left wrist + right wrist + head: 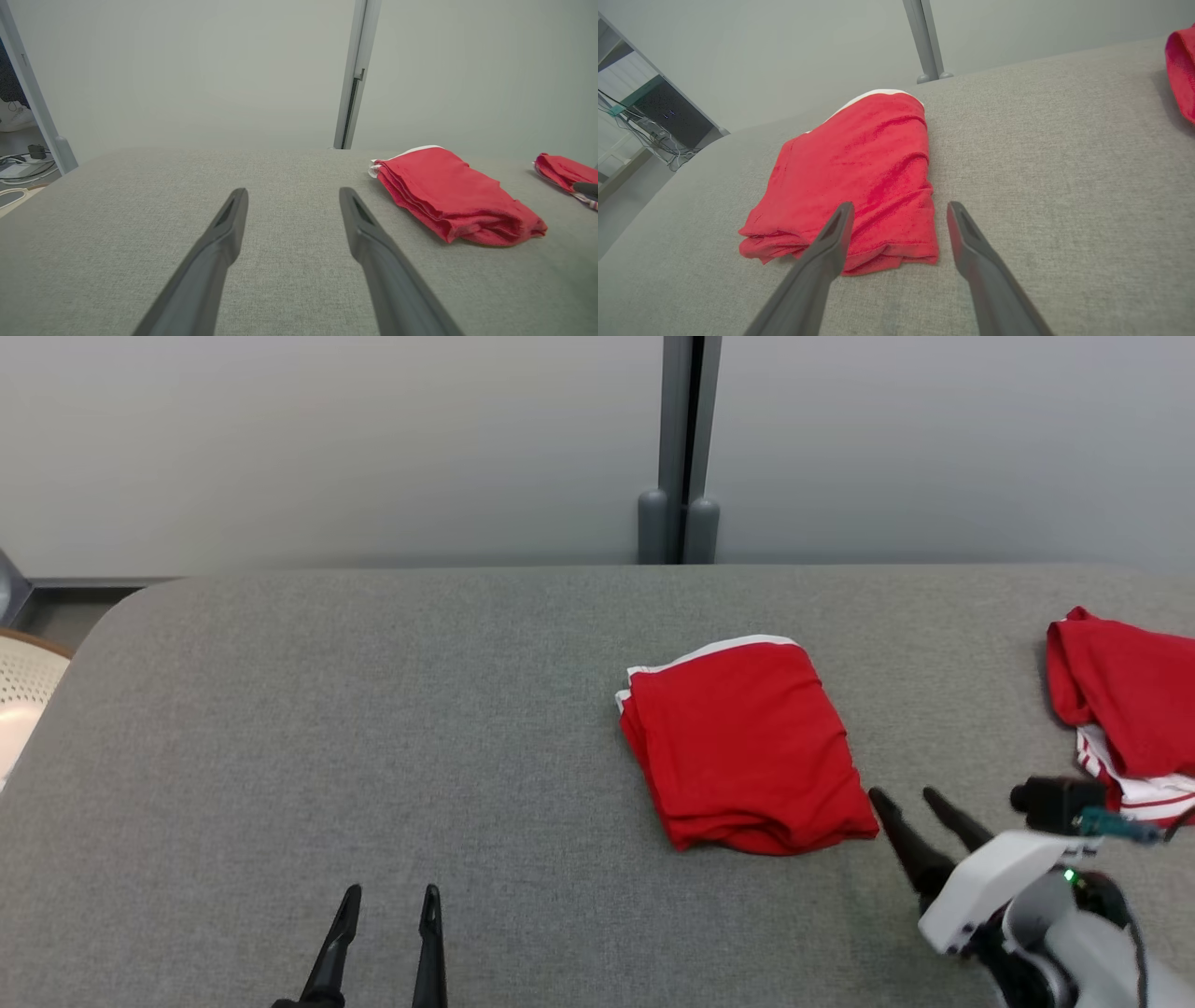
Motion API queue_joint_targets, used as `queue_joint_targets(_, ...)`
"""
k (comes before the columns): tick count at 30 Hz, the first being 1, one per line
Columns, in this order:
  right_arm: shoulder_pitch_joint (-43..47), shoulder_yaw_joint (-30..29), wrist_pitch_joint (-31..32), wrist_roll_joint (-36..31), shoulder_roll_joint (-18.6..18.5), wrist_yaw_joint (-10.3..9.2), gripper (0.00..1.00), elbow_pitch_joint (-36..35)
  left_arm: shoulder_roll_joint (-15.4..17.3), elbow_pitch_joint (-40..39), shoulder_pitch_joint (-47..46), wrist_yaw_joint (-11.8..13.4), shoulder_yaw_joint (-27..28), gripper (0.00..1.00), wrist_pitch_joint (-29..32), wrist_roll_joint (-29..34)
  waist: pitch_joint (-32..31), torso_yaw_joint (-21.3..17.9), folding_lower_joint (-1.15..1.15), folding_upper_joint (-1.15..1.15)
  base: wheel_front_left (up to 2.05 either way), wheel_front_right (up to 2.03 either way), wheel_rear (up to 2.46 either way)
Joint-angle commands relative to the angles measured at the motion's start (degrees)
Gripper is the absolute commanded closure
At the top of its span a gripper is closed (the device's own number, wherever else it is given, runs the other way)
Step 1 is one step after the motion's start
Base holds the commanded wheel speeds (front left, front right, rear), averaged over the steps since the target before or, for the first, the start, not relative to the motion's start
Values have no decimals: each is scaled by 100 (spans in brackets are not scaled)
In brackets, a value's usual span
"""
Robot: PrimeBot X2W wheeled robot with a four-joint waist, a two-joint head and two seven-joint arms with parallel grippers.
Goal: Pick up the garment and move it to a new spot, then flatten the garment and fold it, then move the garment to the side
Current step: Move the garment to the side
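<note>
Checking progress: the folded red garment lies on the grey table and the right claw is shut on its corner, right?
No: the right claw is open, holding nothing, near a corner of the folded red garment on the grey table; see the right wrist view.

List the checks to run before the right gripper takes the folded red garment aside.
1. The folded garment lies compact on the table: ok.
2. The right gripper is open and empty: ok.
3. Grip on the folded garment: not ok, jaws open beside its near right corner.
4. The left gripper is open, empty, apart from the folded garment: ok.
5. The second red garment lies apart, at the right edge: ok.
6. Whether the layers hold together when lifted: cannot tell.
</note>
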Motion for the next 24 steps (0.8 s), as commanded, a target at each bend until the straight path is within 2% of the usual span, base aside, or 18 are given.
queue_joint_targets(1, -185, 48, 152, 163, -121, -1, 0, 56, 18, -33, -180, 8, -51, 0, -10, 7, 301, 207, 0, 0, 0, 0, 0)
queue_joint_targets(7, -1123, 281, 820, 922, -795, -1, 0, 299, 18, -62, -596, 106, -420, 0, -10, -47, 906, 506, 0, 0, 0, 0, 0)
queue_joint_targets(11, -1488, 453, 1057, 1309, -1019, -1, 0, 402, 19, -44, -844, 161, -649, 0, -10, -56, 1203, 682, 0, 0, 0, 0, 0)
queue_joint_targets(17, -1734, 811, 1341, 1751, -1128, -1, 0, 521, 18, -27, -1085, 256, -827, 0, -10, -91, 1481, 871, 0, 0, 0, 0, 0)
queue_joint_targets(18, -1742, 884, 1377, 1816, -1118, -1, 35, 532, 18, -23, -1114, 256, -842, 0, -10, -97, 1500, 883, 0, 0, 0, 0, 0)
queue_joint_targets(19, -1754, 974, 1364, 1827, -1125, -1, 62, 509, 18, -21, -1130, 263, -853, 0, -10, -103, 1513, 892, 0, 0, 0, 0, 0)
queue_joint_targets(20, -1753, 1036, 1292, 1847, -1140, -1, 97, 507, 18, -15, -1135, 273, -863, 0, -10, -106, 1525, 898, 0, 0, 0, 0, 0)
queue_joint_targets(21, -1733, 1115, 1244, 1879, -1156, -1, 100, 503, 18, -8, -1143, 285, -872, 0, -10, -107, 1533, 896, 0, 0, 0, 0, 0)
queue_joint_targets(24, -1789, 1410, 1043, 1735, -1287, -2, 100, 456, 17, -8, -1167, 305, -851, 0, -10, -112, 1539, 810, 0, 0, 0, 0, 0)
